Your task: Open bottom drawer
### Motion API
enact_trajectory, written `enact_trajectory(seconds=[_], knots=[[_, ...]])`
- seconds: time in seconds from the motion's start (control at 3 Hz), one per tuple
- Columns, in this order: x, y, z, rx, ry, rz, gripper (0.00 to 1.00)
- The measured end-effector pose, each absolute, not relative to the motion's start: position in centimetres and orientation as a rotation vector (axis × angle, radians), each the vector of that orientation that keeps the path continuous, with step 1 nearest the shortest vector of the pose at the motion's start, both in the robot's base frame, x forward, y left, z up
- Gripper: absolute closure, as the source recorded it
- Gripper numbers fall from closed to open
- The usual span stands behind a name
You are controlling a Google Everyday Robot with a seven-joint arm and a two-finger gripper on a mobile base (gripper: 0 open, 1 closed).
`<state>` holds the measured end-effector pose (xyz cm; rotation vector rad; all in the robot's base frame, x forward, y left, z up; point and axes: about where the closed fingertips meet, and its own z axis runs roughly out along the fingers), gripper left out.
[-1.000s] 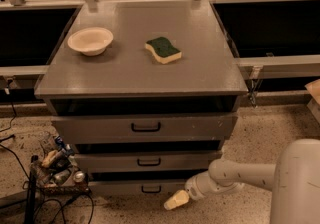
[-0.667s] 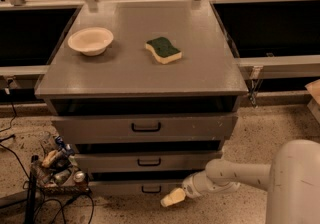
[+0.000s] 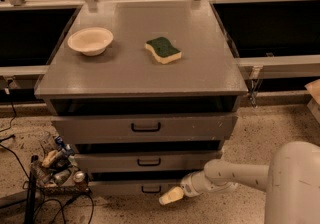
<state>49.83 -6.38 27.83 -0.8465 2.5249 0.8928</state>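
Note:
The bottom drawer [image 3: 135, 188] is the lowest and narrowest grey front of the cabinet, with a small black loop handle [image 3: 151, 189]. It looks closed. My gripper [image 3: 170, 197] is low near the floor, just right of and slightly below that handle, reaching in from my white arm [image 3: 235, 175] at the right. Its pale tip is close to the drawer front.
Two larger drawers [image 3: 145, 128] sit above. A cream bowl [image 3: 90, 41] and a green-and-yellow sponge [image 3: 163, 50] lie on the cabinet top. A rack with bottles and cables [image 3: 55, 165] stands on the floor at the left. My base [image 3: 295, 183] is at the right.
My gripper has moved a little left along the floor, closer to the bottom drawer's handle. The drawers have not moved.

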Motion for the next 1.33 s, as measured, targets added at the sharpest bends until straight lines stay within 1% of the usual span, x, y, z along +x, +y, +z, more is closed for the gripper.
enact_trajectory(seconds=[1.33], knots=[[53.3, -3.8, 25.1, -0.681, 2.485, 0.868, 0.00]])
